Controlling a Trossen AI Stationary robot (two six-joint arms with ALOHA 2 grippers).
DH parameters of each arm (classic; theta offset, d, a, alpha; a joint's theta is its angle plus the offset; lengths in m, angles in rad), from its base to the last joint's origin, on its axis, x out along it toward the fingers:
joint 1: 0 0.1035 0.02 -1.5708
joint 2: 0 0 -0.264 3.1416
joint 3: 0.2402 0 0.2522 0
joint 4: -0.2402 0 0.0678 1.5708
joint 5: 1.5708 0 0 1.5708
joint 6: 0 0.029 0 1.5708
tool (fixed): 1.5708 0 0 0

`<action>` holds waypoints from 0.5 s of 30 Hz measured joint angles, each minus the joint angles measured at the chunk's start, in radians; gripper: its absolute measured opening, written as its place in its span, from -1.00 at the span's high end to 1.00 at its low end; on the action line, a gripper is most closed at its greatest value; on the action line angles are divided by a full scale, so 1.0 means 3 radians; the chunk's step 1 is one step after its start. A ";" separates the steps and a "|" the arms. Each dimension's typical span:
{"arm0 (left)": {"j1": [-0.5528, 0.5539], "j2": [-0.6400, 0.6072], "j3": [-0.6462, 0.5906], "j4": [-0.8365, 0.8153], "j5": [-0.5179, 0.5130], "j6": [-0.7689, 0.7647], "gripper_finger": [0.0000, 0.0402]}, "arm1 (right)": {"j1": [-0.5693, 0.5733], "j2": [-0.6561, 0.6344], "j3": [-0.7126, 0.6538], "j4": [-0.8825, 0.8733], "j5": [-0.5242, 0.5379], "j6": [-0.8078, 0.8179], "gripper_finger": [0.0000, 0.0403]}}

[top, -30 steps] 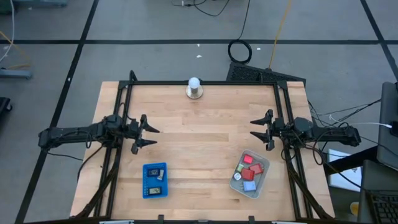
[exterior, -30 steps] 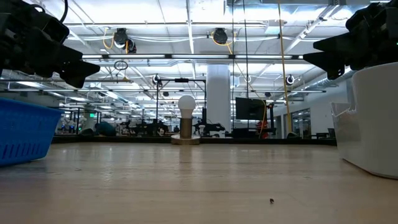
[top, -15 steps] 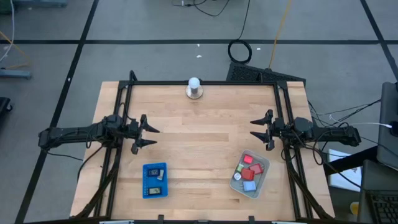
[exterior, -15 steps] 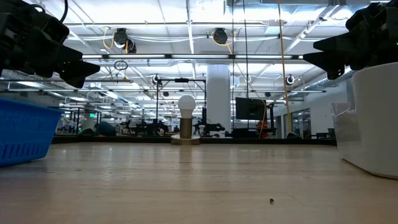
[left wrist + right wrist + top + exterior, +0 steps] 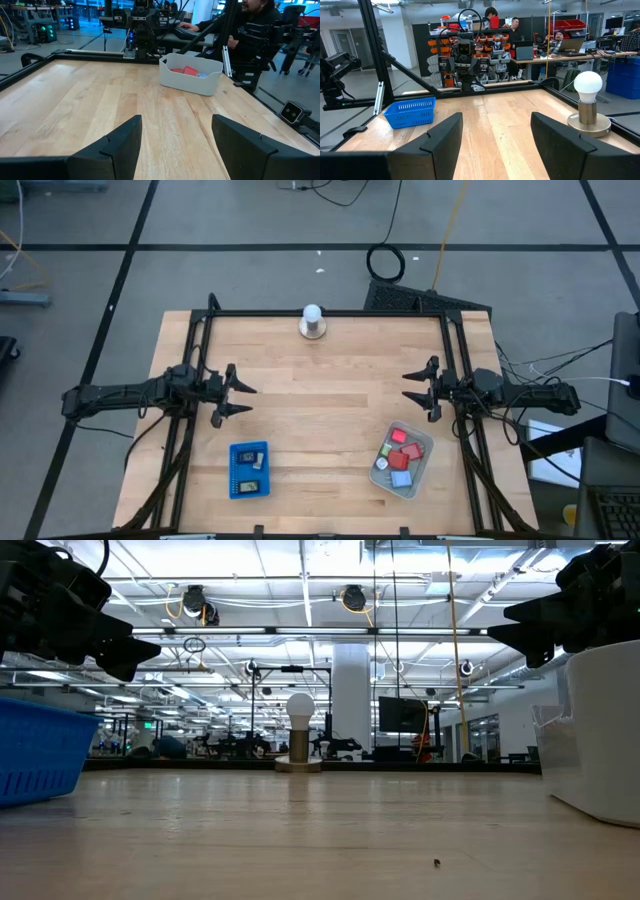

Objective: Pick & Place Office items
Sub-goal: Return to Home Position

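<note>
- The wooden table (image 5: 330, 380) carries two containers near its front edge, well apart from each other, and a white bulb on a round base (image 5: 313, 320) at the far edge.
- The left gripper (image 5: 243, 400) hangs over the table's left side and the right gripper (image 5: 407, 388) over its right side. Both have their fingers spread wide with nothing between them, and neither is near an item.
- The grey bin (image 5: 428, 443) sits front-right and holds the coloured pieces in a loose pile.
- The blue tray (image 5: 234, 470) sits front-left and holds the dark pieces.
- The red blocks (image 5: 409, 451) and a light-blue block (image 5: 401, 478) lie in the grey bin, touching one another. They look like rigid, light plastic shells, probably smooth enough to slip. A pinch across two flat opposite sides would likely hold best.
- Two black rectangles (image 5: 248, 457) with pale labels lie apart in the blue tray. They seem stiff and light, and are better taken by the long edges than by the face.
- A small silvery-white bit (image 5: 381, 464) rests at the bin's left wall. It is probably the hardest to pinch, being low and crowded.
</note>
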 joint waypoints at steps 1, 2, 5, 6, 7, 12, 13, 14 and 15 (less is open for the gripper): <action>0.0000 0.0000 0.0000 0.0000 0.0000 0.0000 -0.21 | 0.0000 0.0001 0.0000 0.0001 0.0000 0.0000 -0.12; -0.0001 0.0000 -0.0001 0.0000 0.0000 0.0000 -0.21 | 0.0000 0.0000 0.0000 0.0000 0.0001 -0.0001 -0.12; 0.0000 0.0000 0.0000 0.0000 0.0000 0.0000 -0.21 | 0.0000 0.0001 0.0000 0.0001 0.0000 -0.0001 -0.12; 0.0000 0.0000 0.0000 0.0000 0.0000 0.0000 -0.21 | 0.0001 0.0000 0.0000 0.0000 0.0000 -0.0001 -0.12; -0.0001 0.0000 0.0000 0.0000 0.0000 0.0000 -0.21 | 0.0000 0.0001 0.0000 0.0001 0.0000 0.0000 -0.12; -0.0001 -0.0001 -0.0001 0.0000 0.0000 0.0000 -0.21 | 0.0001 0.0000 0.0000 0.0001 0.0000 0.0000 -0.12; 0.0000 0.0000 -0.0001 0.0000 0.0000 0.0000 -0.21 | 0.0000 0.0000 0.0000 0.0001 0.0000 -0.0001 -0.12; 0.0000 0.0000 0.0000 0.0000 0.0000 0.0000 -0.21 | 0.0001 0.0001 0.0000 0.0000 0.0000 -0.0001 -0.12; 0.0000 0.0000 0.0000 0.0000 0.0000 0.0000 -0.21 | 0.0001 0.0001 0.0000 0.0000 0.0000 -0.0001 -0.12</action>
